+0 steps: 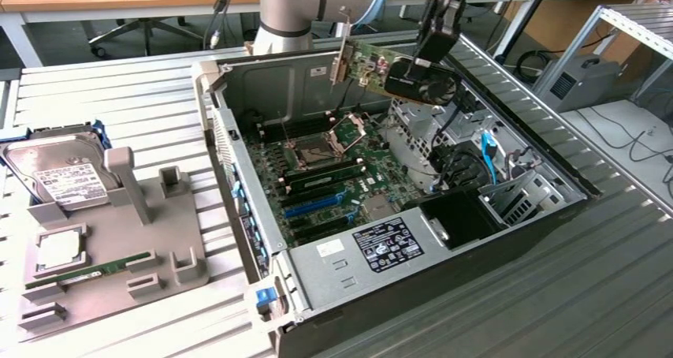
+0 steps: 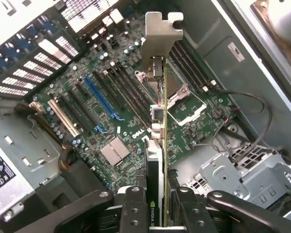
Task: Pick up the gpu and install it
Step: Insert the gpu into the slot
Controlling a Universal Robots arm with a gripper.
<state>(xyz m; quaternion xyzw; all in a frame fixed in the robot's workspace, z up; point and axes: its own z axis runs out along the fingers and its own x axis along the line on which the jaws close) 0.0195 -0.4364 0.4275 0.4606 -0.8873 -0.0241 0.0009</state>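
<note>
Pincer (image 1: 429, 62) is clenched on the gpu (image 1: 384, 68), and the card hangs in the air in the upper middle of the exterior view, tilted, over the far end of the open computer case (image 1: 226, 161). It touches nothing but the pincer, so I'd say the pick-up is done and we're in the carry-and-line-up part of the install. The card is not seated.

As I read it, seating asks for the card's bottom edge to sit square over a slot on the motherboard (image 1: 326, 177). The silver bracket (image 2: 161, 39) has to face the case's rear wall, and the tilt has to come out before any push down.

From the wrist view you get the alignment. The gpu (image 2: 156, 160) is seen edge-on between the dark fingers (image 2: 133, 208), bracket leading. Beneath it lie the rows of slots, a blue slot (image 2: 101, 99) among them. Which slot it sits above, I can't tell.

Off the arm you get the height instead: clear daylight between card and board. That view also takes in the bench (image 1: 137, 90) at the exterior view's left, with a hard drive (image 1: 68, 177) and a RAM stick (image 1: 90, 270) on a grey holder, well apart from the case.
</note>
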